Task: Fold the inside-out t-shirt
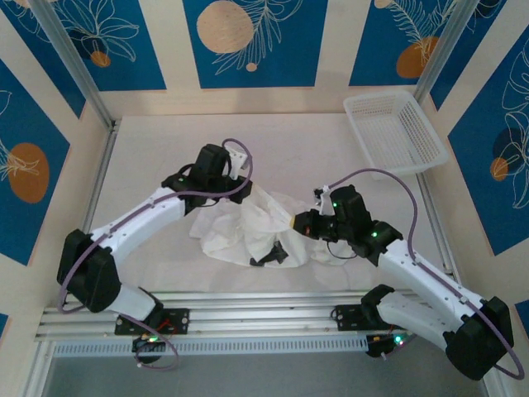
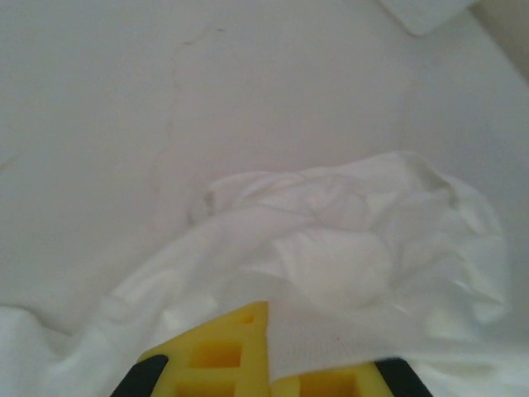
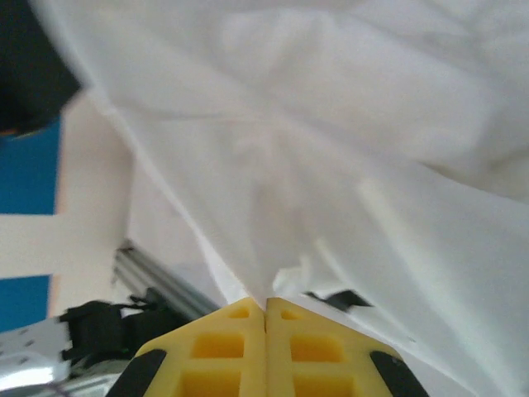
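Observation:
The inside-out t-shirt (image 1: 248, 227) lies crumpled in a white heap at the table's middle, between the two arms. My left gripper (image 1: 234, 184) sits at the heap's upper left edge. In the left wrist view the gripper (image 2: 274, 335) is shut on a fold of the t-shirt (image 2: 347, 248), and the cloth drapes over its right yellow finger. My right gripper (image 1: 302, 223) is at the heap's right side. In the right wrist view its yellow fingers (image 3: 223, 347) are pressed together, and the gripper (image 3: 266, 303) pinches the t-shirt (image 3: 331, 149), which stretches taut away from it.
A white plastic mesh basket (image 1: 395, 131) stands at the back right corner. A small dark patch (image 1: 269, 255) shows at the heap's near edge. Aluminium rails (image 1: 248, 318) run along the near edge. Bare table (image 1: 165, 157) lies to the left and behind the heap.

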Motion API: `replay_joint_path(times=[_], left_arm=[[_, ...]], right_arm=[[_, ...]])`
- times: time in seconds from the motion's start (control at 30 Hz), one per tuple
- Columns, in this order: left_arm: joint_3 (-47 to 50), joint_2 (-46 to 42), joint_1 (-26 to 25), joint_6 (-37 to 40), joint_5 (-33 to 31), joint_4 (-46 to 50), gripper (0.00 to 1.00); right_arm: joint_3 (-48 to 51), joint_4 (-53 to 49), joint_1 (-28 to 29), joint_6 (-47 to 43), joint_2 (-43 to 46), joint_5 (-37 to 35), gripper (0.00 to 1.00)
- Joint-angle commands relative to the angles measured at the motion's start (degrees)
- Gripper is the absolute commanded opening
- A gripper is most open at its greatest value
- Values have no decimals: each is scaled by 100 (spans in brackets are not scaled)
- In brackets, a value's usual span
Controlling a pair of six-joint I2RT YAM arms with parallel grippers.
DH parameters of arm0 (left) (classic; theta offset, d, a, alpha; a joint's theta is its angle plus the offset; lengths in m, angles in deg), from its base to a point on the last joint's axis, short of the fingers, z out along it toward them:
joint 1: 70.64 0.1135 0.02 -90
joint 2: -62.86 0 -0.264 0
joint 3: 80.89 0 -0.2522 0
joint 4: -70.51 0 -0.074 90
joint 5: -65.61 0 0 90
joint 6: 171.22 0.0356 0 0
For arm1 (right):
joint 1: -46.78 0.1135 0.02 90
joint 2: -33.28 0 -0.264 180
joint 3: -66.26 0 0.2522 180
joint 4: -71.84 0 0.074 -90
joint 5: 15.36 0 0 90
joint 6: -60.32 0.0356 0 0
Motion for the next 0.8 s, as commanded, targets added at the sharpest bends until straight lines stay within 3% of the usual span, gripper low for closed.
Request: replay_joint_path(times=[0.0,0.1,0.17,0.27,0.37,0.57,0.77], left_arm=[[-359,-337,155,-72,940,261,0],[-355,-394,157,-98,1422,333,0],[-347,-384,138,-71,1865,342,0],[-373,-357,68,46,1918,529,0],[-387,-373,41,103,1852,642,0],[-421,-414,31,72,1670,681,0],[-462,-424,31,20,1467,796,0]], right_arm=[[-13,-1473,-100,96,-165,-1085,0],[-313,-1496,-104,-328,-332,-1012,11],[-735,-1365,15,-907,-422,-766,27],[-1168,-1032,156,-1612,-429,-548,47],[-1392,-463,274,-2420,-491,-102,77],[-2128,11,628,-2922,-1502,874,76],[-2370,148,1177,-2833,-2233,-232,71]])
